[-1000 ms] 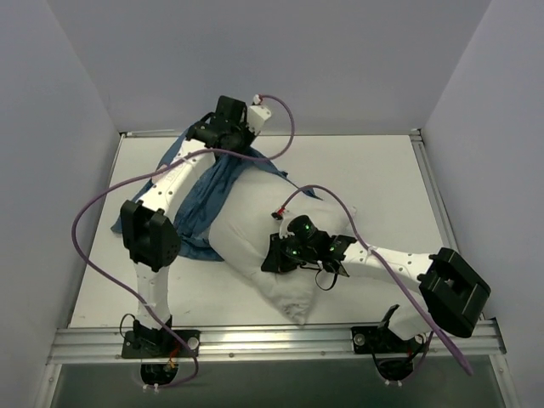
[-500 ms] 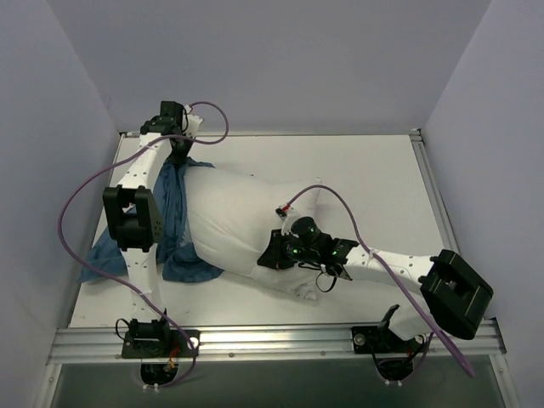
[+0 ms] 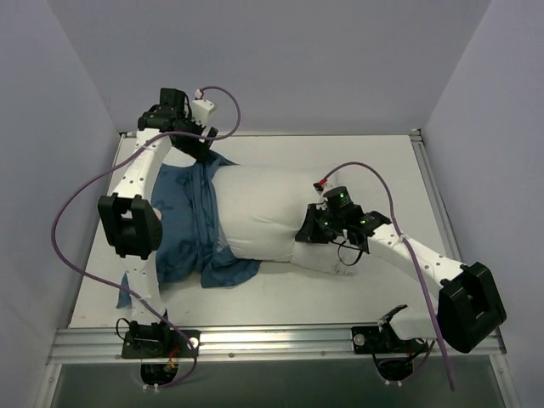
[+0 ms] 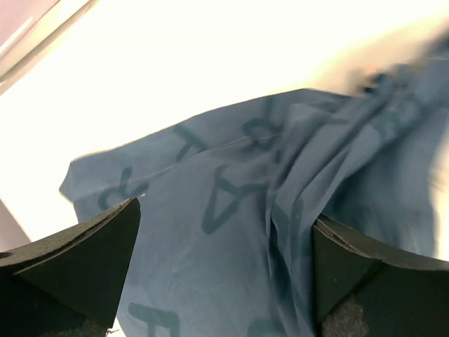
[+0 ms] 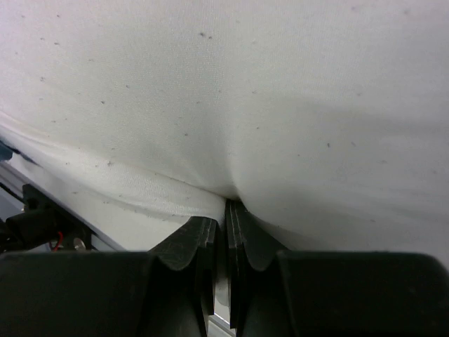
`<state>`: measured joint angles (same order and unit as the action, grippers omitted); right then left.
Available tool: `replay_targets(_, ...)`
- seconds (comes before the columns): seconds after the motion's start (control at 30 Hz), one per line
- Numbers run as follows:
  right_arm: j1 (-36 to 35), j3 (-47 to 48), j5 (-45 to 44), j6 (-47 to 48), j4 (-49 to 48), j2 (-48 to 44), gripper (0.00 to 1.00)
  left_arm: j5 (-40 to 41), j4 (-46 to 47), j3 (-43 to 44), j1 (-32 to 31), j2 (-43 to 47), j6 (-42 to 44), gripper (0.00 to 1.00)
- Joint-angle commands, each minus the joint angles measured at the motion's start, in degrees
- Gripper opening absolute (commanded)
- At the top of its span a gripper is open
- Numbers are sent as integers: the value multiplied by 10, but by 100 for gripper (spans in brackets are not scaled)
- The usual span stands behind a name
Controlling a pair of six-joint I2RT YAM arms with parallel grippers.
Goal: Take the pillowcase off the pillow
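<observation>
The white pillow lies across the middle of the table. The blue pillowcase is bunched at the pillow's left end and spreads out over the table to the left. My left gripper hovers above the pillowcase's far edge. In the left wrist view it stands open, and the lettered pillowcase lies loose below, between the fingers. My right gripper is at the pillow's right front edge. The right wrist view shows it shut on a fold of the pillow.
Grey walls enclose the white table on three sides. A metal rail with both arm bases runs along the front edge. Purple cables loop beside the left arm and over the right arm.
The left gripper was shut and has opened, letting go of the pillowcase, which now lies spread at the left. The right arm has drawn the pillow to the right.
</observation>
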<state>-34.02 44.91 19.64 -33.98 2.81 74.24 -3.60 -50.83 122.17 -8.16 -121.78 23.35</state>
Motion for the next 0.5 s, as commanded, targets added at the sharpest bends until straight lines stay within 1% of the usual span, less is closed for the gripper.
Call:
replay_targets(0.0, 32, 33, -19, 73, 154, 7, 0, -119, -58, 64, 5, 82, -10, 94)
replay_targets(0.13, 71, 71, -16, 103, 181, 9, 0, -222, -152, 68, 21, 158, -11, 94)
replay_targets(0.17, 90, 75, -12, 105, 181, 8, 0, -231, -170, 64, 31, 171, -8, 94)
replay_targets(0.2, 98, 77, -1, 106, 179, 7, 0, -239, -213, 59, 35, 184, -1, 94)
replay_targets(0.3, 110, 82, 4, 101, 171, 5, 0, -247, -291, -4, 59, 244, 41, 94)
replay_targets(0.33, 111, 82, 6, 101, 170, 5, 0, -245, -304, -69, 66, 279, 66, 94)
replay_targets(0.37, 111, 81, 5, 102, 167, 6, 0, -238, -311, -109, 72, 296, 77, 94)
replay_targets(0.4, 113, 81, 6, 102, 166, 6, 0, -212, -318, -151, 79, 317, 88, 94)
replay_targets(0.43, 113, 79, 6, 101, 166, 6, 0, -198, -320, -194, 101, 355, 105, 94)
replay_targets(0.47, 114, 77, 5, 100, 164, 3, 0, -185, -321, -274, 109, 373, 114, 94)
